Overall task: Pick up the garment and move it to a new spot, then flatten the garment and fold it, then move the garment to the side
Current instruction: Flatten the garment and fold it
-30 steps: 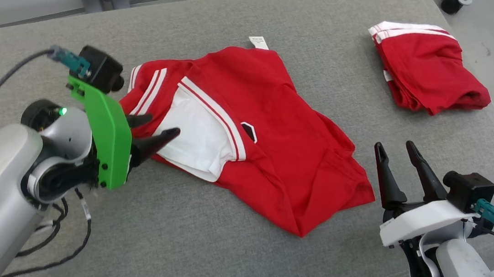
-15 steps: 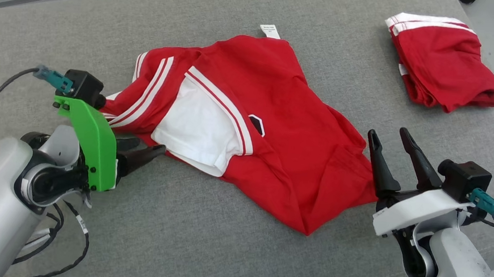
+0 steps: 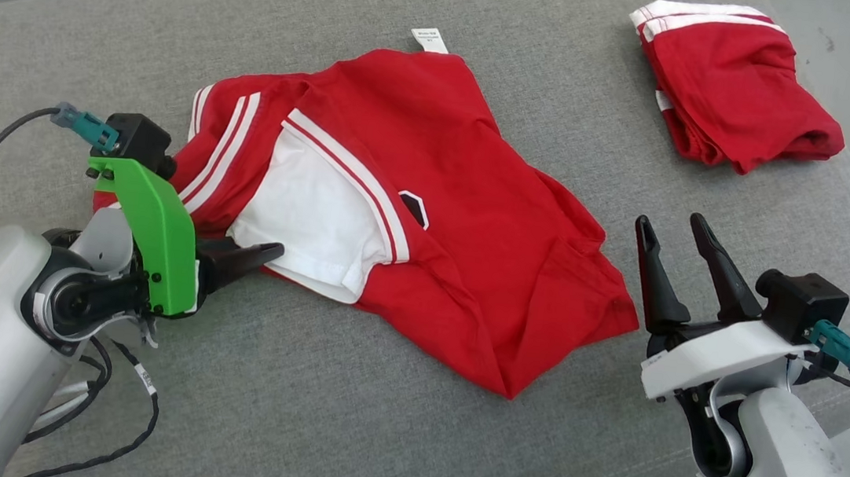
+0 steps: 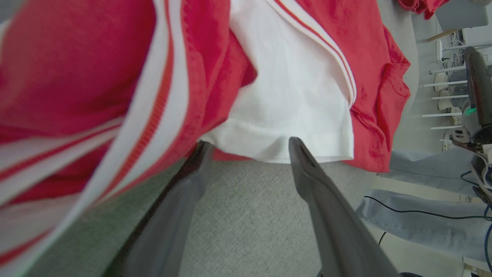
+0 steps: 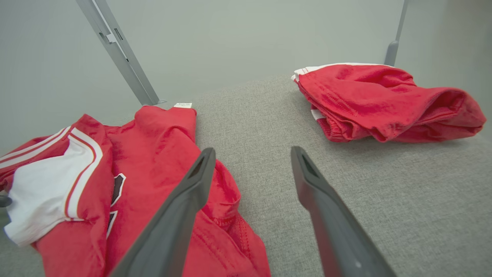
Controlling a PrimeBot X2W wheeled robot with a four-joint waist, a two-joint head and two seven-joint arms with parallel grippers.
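While the crumpled red garment [image 3: 474, 220] is lying across the middle of the bench [image 3: 340, 443] in the head view, the left jaws are standing wide at its white sleeve [image 3: 308, 218] and the right jaws are gaping empty near its right-hand edge. In the left wrist view, the sleeve's hem is sitting right at the fingertips [image 4: 295, 145], so a closing pinch is risking a single layer, leaving the rest dragging bunched. In the right wrist view, a folded garment [image 5: 384, 104] is lying well apart, though a careless carry is risking disturbing it.
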